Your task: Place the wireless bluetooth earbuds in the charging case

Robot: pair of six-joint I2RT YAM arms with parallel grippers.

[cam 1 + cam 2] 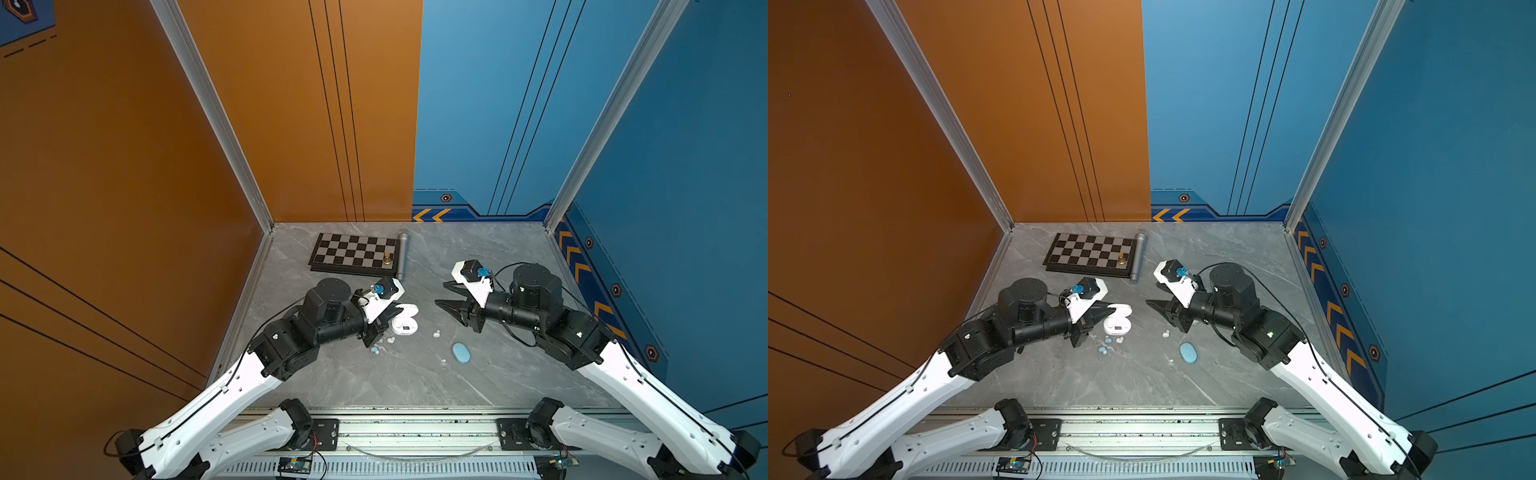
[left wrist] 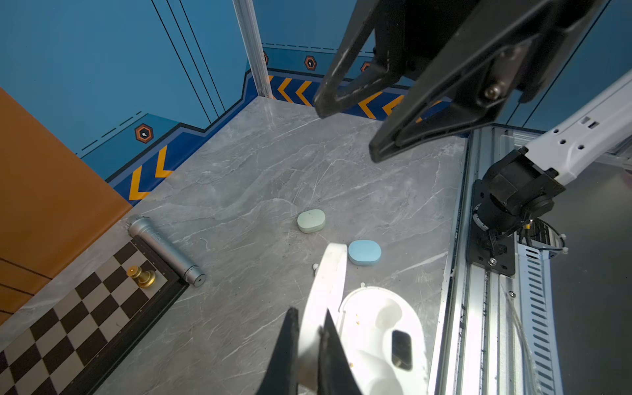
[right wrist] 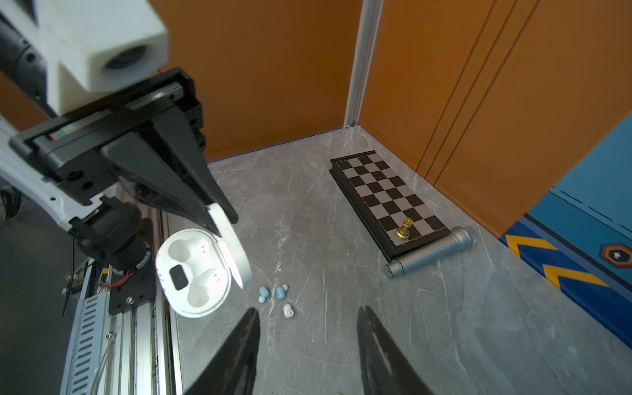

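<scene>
While clamping the case (image 3: 195,304) lid (image 3: 236,253) in the left tool (image 3: 225,224), fetch buds.
Hold steady; lower empty, half-spread right tool (image 3: 307,309) around white bud (image 3: 288,311); grip gently.

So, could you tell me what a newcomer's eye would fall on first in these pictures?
The open white case near the middle of the table stands out, its lid pinched by the left gripper and both sockets empty. Tiny blue and white earbuds lie loose beside it, and the right gripper hangs open nearby. At the back, a chessboard carries one gold piece.
</scene>
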